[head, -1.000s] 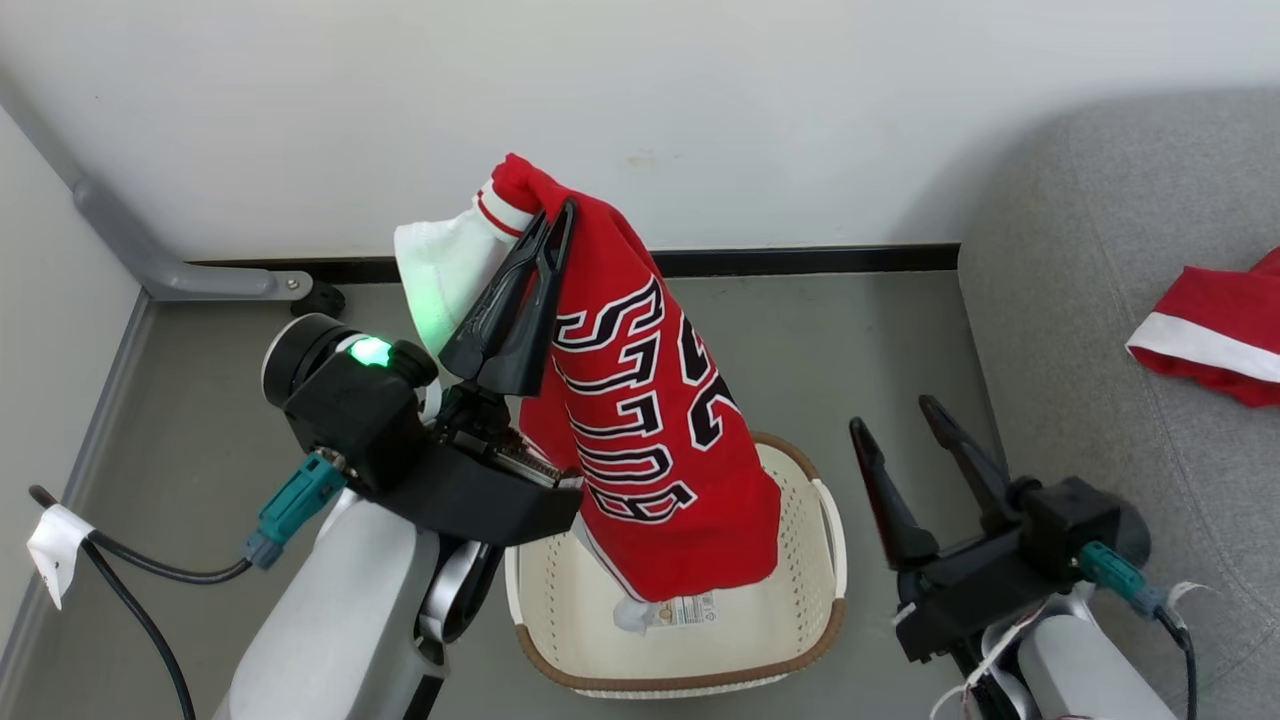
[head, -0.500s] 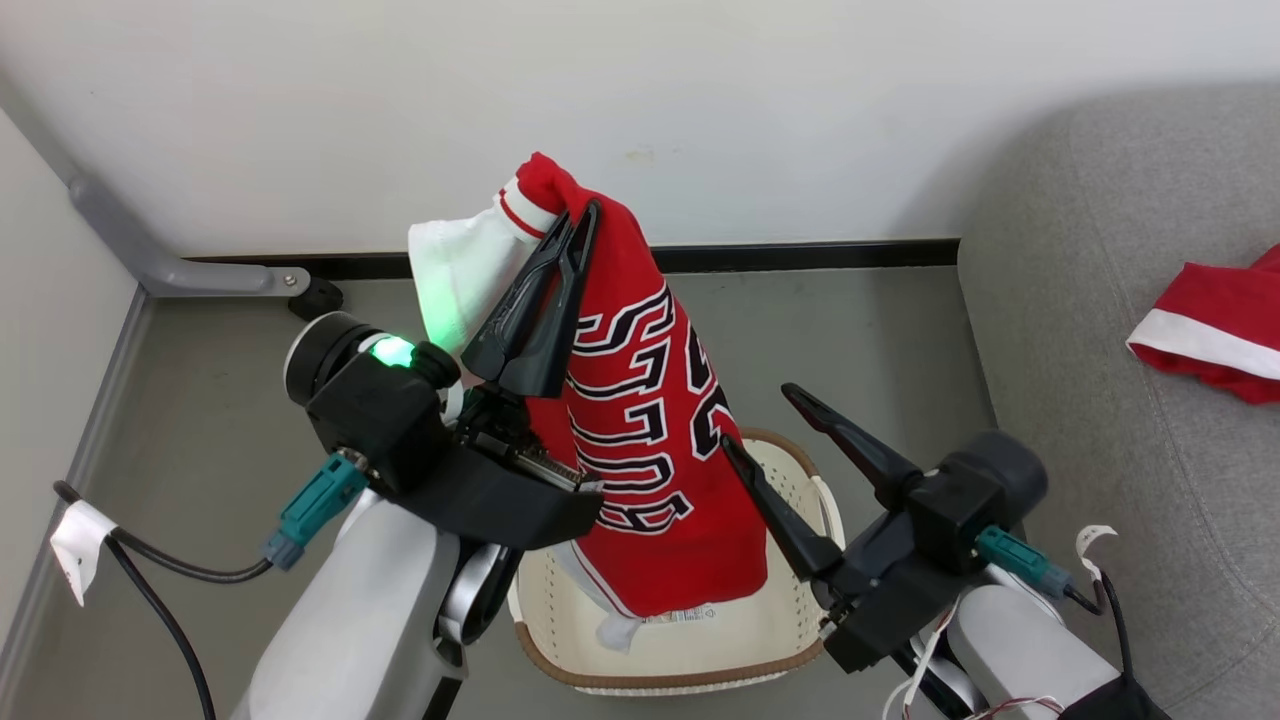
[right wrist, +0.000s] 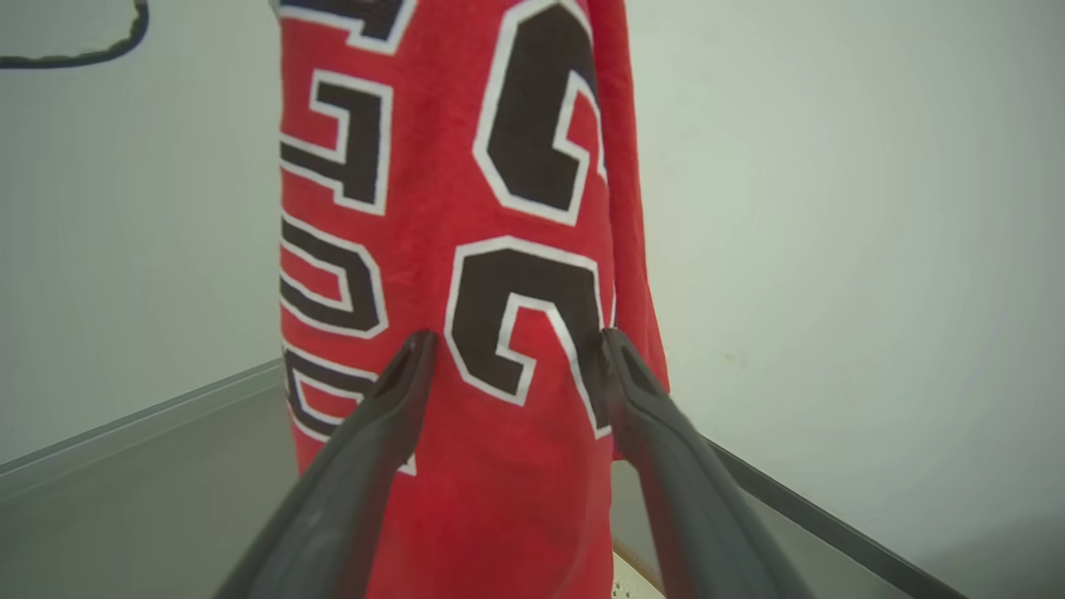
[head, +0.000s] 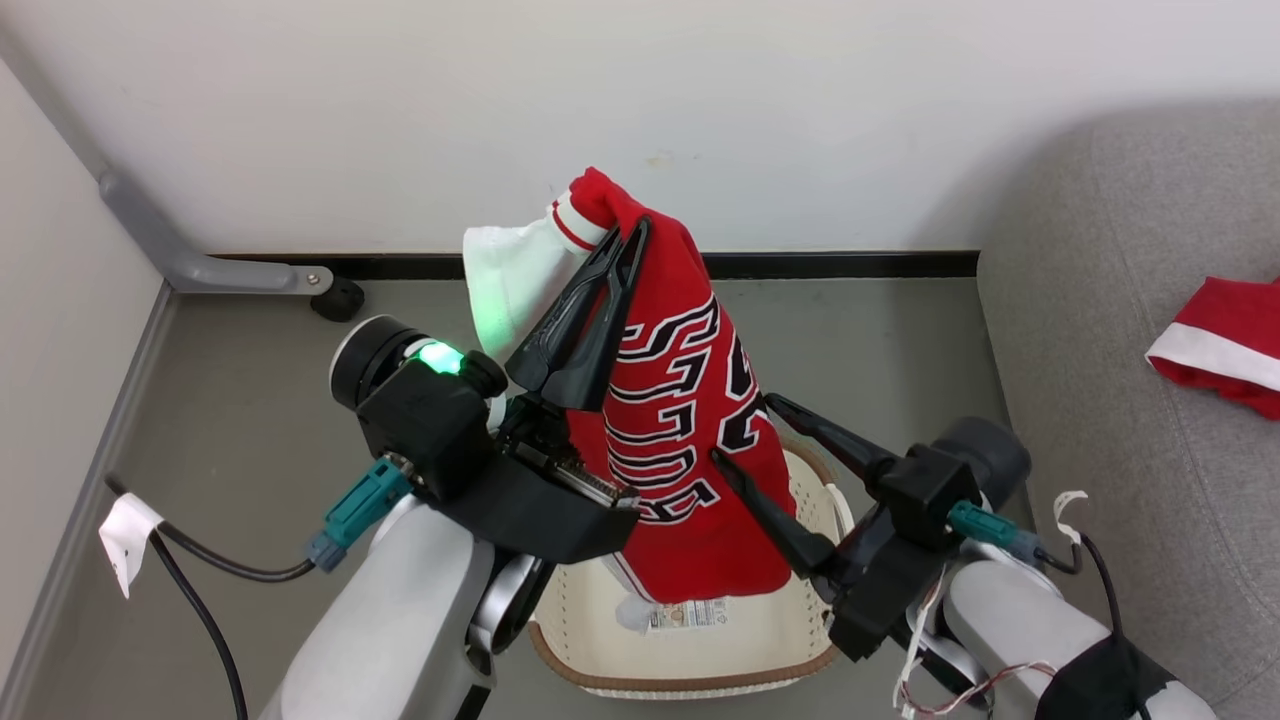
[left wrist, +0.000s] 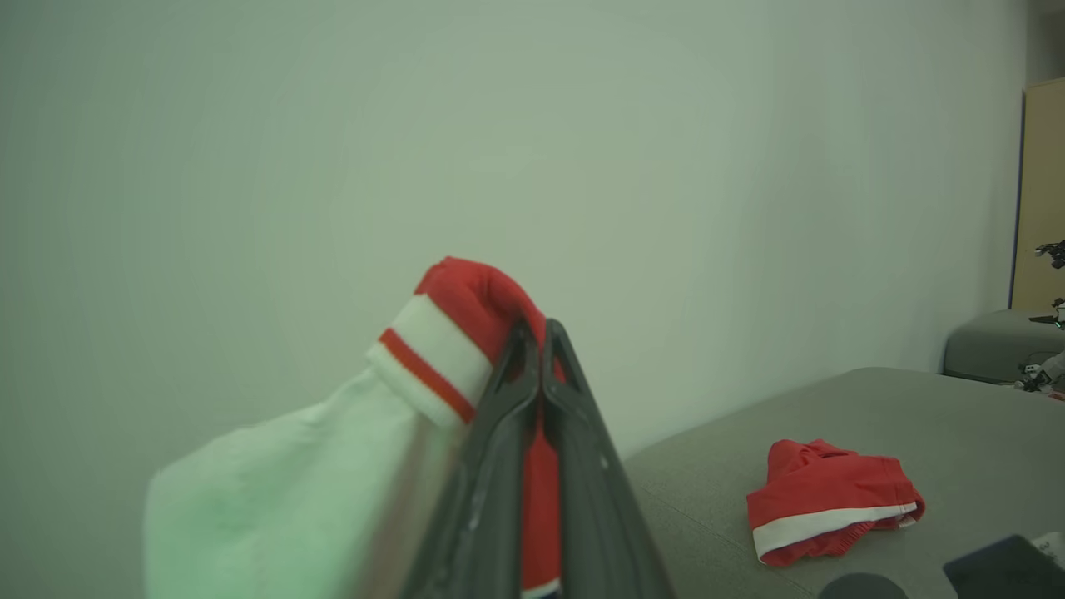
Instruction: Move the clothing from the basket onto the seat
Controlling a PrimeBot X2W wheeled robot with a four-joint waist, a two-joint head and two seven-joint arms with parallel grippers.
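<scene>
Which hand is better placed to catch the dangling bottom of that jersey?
Right. The right hand is open, facing the jersey at its lower half; the left hand is shut on its top.

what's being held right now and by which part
The left gripper is shut on the red jersey with black-and-white lettering, pinched at its top by the red-and-white ribbed edge. The right gripper is open near its lower half, gripping nothing.

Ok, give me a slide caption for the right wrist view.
Open right end effector, fingers framing the black-and-white number on the hanging red jersey.
</scene>
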